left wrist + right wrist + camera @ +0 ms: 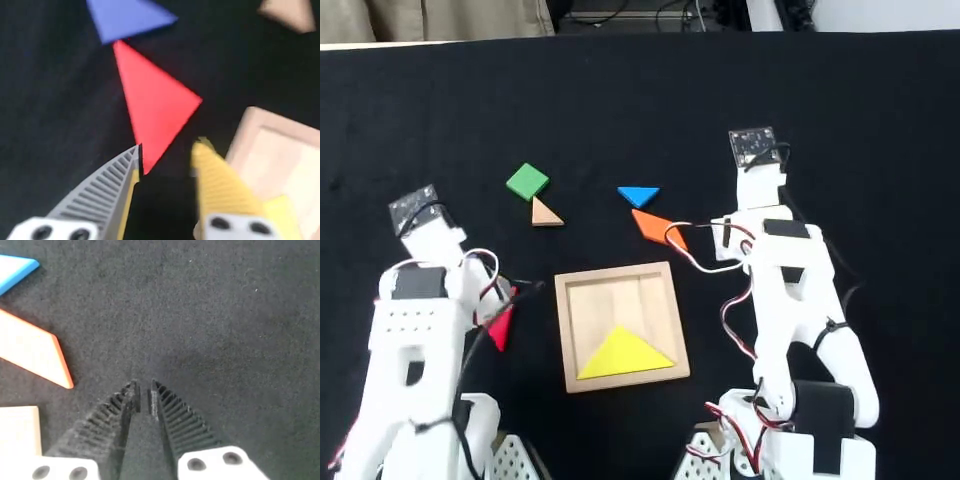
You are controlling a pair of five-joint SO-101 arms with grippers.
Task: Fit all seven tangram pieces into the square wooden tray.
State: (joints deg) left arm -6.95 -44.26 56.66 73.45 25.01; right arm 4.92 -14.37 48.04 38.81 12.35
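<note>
The square wooden tray lies mid-table with a yellow triangle in it. A red triangle rests on the cloth left of the tray. My left gripper is open just over it, and the red triangle's tip lies between the fingers. Beyond it is a dark blue triangle. My right gripper is shut on nothing, low over bare cloth right of the orange parallelogram. Behind the tray lie a green square, a tan triangle, a light blue triangle and the orange parallelogram.
Black cloth covers the whole table. The left arm's body stands over the area left of the tray, the right arm's body to the tray's right. Bare cloth stretches along the back and the far right.
</note>
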